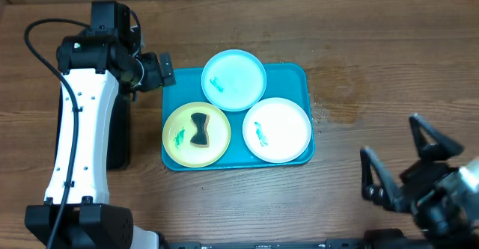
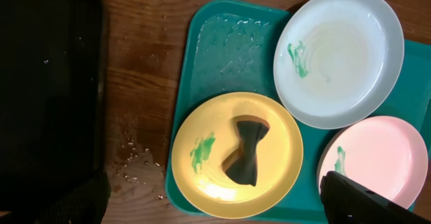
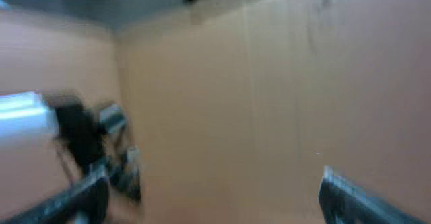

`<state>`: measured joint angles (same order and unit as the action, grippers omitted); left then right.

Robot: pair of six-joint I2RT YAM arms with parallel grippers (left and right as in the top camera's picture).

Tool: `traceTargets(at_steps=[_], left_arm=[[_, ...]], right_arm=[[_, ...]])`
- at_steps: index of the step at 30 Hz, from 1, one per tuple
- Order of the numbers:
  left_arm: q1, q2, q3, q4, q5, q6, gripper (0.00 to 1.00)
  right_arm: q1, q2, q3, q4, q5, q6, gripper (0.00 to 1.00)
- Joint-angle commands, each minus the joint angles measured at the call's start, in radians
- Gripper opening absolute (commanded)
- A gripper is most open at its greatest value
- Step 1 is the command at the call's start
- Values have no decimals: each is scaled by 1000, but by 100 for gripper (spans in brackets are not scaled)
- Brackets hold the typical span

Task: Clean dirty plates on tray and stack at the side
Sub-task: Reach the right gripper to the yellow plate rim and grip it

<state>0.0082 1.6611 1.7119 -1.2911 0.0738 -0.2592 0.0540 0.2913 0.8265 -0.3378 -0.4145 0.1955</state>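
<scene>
The turquoise tray (image 1: 303, 77) holds three plates. The pale blue plate (image 1: 233, 79) is at the back with a green smear. The yellow-green plate (image 1: 179, 133) is front left, with a green smear and a dark bow-shaped sponge (image 1: 199, 129) lying on it. The white plate (image 1: 281, 129) is front right with a green smear. My left gripper (image 1: 166, 71) is open and empty above the tray's back left corner. The left wrist view shows the tray (image 2: 215, 49), the yellow-green plate (image 2: 202, 157), the sponge (image 2: 246, 150) and the other two plates. My right gripper (image 1: 393, 155) is open and empty, far right of the tray.
A narrow black tray (image 1: 120, 140) lies left of the turquoise tray, partly under my left arm, and shows in the left wrist view (image 2: 47, 83). Crumbs and wet spots (image 2: 135, 160) lie on the wooden table between the trays. The right wrist view is blurred.
</scene>
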Motion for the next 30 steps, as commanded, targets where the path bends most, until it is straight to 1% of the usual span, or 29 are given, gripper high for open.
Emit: traceTargets(at_steps=[1,2,3,4,5,6,8,11,12,13,14,15,18,20,23,26,30], left_arm=[[-2,7,4,0,22,0,100],[-2,7,4,1,24,0,100],[-2,7,4,1,25,0,100],[-2,7,4,1,25,0,100],[-2,7,4,0,25,0,100],[-2,7,4,0,29,0,100],[-2,7,4,-7,31,0,100],[-2,7,4,-14,31,0,100],[-2,7,4,-15,31,0,100],[-2,7,4,-15,31,0,100],[-2,7,4,-15,31,0,100],[-2,7,4,-16,31,0,100],[-2,7,4,-16,31,0,100],[-2,7,4,-14,31,-4,100],[-2,7,4,-14,34,-11,100],[-2,7,4,-17,39,-11,100],[-2,7,4,-20,39,-10,100]], right_arm=[[3,225,302,-210,-14,-158,100],[3,293,378,-266,-79,-158,100],[3,364,449,-311,-189,-126,100],[3,418,498,-347,-292,-87,100],[3,464,535,-388,-371,-80,100],[3,505,557,-404,-417,-71,100],[5,583,563,-307,-516,32,100],[21,680,565,-244,-535,137,100],[40,716,572,-264,-510,146,97],[63,750,583,-306,-465,145,87],[93,788,598,-362,-390,146,80],[137,835,622,-436,-278,147,77],[286,985,687,-576,-29,175,77],[391,1087,721,-616,64,187,78],[533,1248,738,-596,223,271,78],[597,1366,738,-550,318,349,78],[644,1520,738,-447,327,385,64]])
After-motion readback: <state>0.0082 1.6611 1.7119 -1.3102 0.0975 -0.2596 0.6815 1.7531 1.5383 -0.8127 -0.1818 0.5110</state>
